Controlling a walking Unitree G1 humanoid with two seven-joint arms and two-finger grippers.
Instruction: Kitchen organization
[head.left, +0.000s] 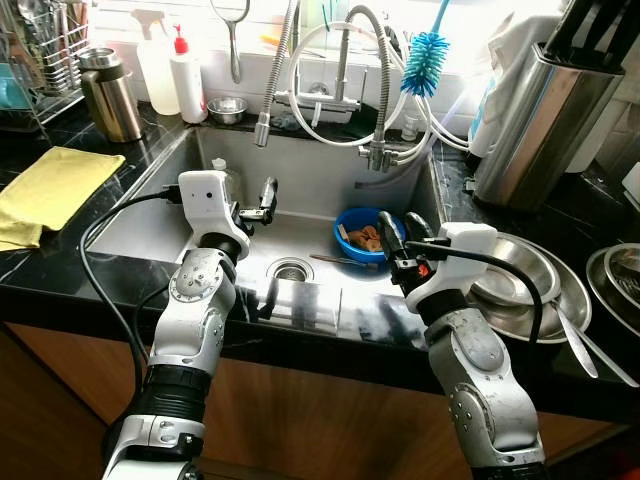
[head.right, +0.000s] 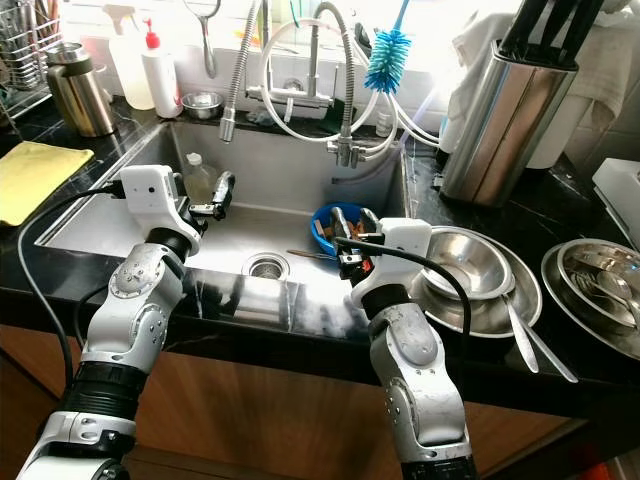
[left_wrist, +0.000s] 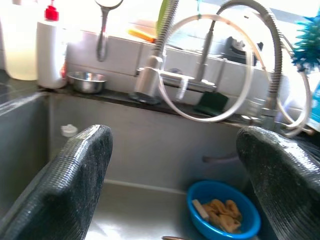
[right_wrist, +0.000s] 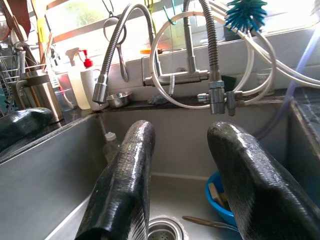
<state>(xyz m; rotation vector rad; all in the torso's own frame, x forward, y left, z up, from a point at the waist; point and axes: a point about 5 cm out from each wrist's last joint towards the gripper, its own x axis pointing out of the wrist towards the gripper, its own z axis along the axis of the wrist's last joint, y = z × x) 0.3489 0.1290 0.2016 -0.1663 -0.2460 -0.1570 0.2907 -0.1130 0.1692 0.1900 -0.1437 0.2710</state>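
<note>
Blue bowl, yellow cloth, blue brush, black countertop.

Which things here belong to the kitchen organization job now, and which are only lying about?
Likely part of the job:
left gripper, open over the sink
right gripper, open
blue bowl holding food scraps
utensil on the sink floor

Just lying about:
yellow cloth
knife block
steel bowls
blue bottle brush
</note>
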